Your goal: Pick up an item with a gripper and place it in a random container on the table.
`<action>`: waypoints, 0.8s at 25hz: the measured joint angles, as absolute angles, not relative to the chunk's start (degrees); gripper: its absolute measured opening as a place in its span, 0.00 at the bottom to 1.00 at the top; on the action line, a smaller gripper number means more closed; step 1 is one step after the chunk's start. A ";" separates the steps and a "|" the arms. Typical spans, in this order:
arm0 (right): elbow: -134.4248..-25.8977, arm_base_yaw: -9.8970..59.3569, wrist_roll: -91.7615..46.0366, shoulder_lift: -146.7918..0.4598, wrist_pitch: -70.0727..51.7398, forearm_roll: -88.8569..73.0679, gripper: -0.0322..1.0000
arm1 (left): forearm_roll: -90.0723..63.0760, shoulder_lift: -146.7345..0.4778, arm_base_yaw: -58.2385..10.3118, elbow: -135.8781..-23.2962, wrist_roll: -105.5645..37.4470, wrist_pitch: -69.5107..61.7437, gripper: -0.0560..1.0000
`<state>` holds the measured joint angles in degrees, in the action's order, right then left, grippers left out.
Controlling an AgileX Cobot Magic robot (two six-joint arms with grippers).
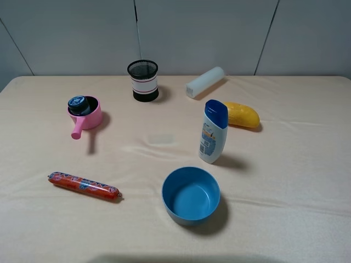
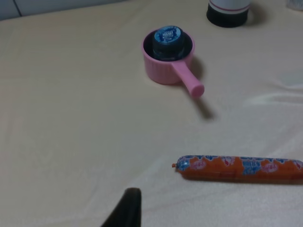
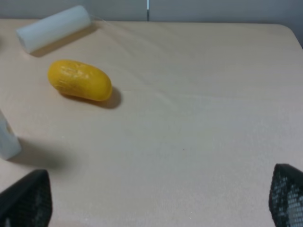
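the jar [image 2: 167, 41] sits inside the pink saucepan [image 2: 163, 71], well apart from the left gripper [image 2: 124, 213], can't tell its state; right gripper [image 3: 156, 198] is spread wide.

No word, brand or number can be read anywhere. The jar [image 2: 168, 39] lid carries a blue label with pale marks, the sausage [image 2: 239, 167] wrapper has blue-and-white patches of print along its orange skin, and the shampoo bottle [image 1: 212, 133] shows a coloured label — all too small and blurred to make out. The mesh cup [image 1: 144, 80] has only a plain white band edged with thin dark lines — no lettering on it.
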<state>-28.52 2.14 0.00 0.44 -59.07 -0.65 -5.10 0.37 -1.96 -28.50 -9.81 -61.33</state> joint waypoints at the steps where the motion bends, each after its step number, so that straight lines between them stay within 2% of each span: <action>1: -28.52 2.14 0.00 0.44 -59.07 -0.65 0.70 | -5.10 0.37 -1.90 -28.50 -9.81 -61.22 0.99; 20: -28.52 2.14 0.00 0.44 -59.07 -0.65 0.70 | -5.10 0.38 -1.90 -28.50 -9.81 -61.08 0.99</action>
<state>-28.52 2.14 0.00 0.44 -59.07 -0.65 -5.10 0.38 -1.90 -28.50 -9.81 -61.08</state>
